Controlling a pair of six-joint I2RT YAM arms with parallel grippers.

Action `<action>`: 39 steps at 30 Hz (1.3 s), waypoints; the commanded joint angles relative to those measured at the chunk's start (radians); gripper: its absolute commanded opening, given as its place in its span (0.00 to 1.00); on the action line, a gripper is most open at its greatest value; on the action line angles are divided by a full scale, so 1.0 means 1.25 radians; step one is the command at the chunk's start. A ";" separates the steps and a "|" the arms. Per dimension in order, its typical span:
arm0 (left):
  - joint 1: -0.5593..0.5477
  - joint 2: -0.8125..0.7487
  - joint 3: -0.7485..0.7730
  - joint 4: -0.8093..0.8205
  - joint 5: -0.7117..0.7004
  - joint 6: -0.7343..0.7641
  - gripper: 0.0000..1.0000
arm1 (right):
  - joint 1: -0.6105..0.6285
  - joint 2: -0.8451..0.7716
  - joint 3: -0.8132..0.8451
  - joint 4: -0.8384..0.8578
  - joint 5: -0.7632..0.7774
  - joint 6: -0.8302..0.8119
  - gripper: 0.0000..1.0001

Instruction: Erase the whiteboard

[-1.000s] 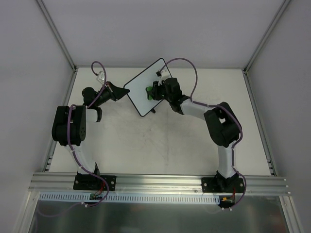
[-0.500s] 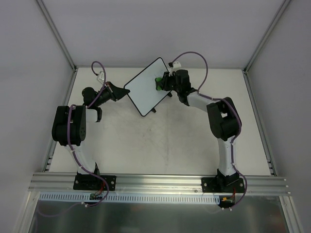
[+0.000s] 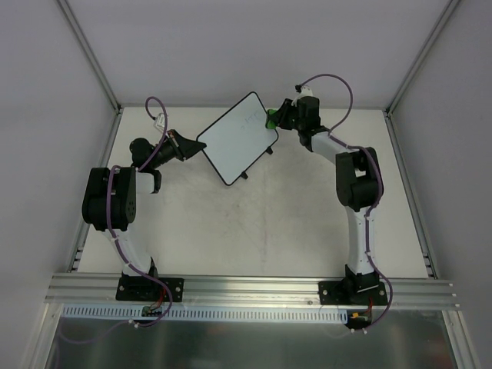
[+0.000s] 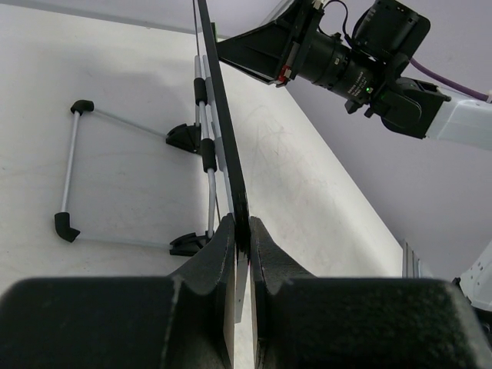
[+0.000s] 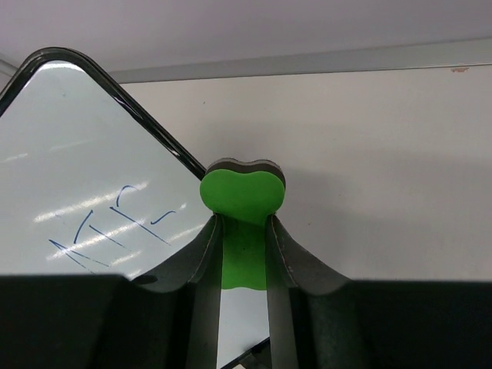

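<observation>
White counter (image 3: 269, 223), pale walls (image 3: 231, 46). Board (image 3: 234, 138) stands far middle, blue marks on it; left tool (image 4: 241, 238) clamps its left edge, right tool (image 5: 244, 231) pinches green eraser (image 5: 242, 192) beside its right edge.

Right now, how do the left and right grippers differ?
Left gripper clamps the whiteboard by its thin edge; right gripper clamps the green eraser. Left gripper sits at the board's left side; right gripper is by its far right edge, beside blue marks. Shared: both are shut on something.
</observation>
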 commanded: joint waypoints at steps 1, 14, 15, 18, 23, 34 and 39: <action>-0.017 -0.018 0.012 0.315 0.120 -0.047 0.00 | 0.007 0.000 0.031 -0.005 -0.045 0.022 0.00; -0.017 -0.021 0.012 0.317 0.123 -0.048 0.00 | 0.076 -0.008 0.030 -0.026 -0.047 -0.025 0.00; -0.017 -0.021 0.012 0.317 0.123 -0.048 0.00 | 0.088 -0.008 0.032 -0.029 -0.051 -0.026 0.01; -0.017 -0.021 0.010 0.317 0.123 -0.049 0.00 | 0.115 -0.016 0.025 -0.033 -0.056 -0.037 0.00; -0.017 -0.021 0.012 0.317 0.123 -0.049 0.00 | 0.164 -0.042 0.004 -0.037 -0.068 -0.049 0.00; -0.017 -0.017 0.013 0.317 0.125 -0.046 0.00 | 0.271 -0.113 -0.078 -0.031 -0.057 -0.074 0.00; -0.017 -0.007 0.016 0.317 0.136 -0.042 0.00 | 0.265 -0.133 -0.103 -0.027 -0.036 -0.064 0.00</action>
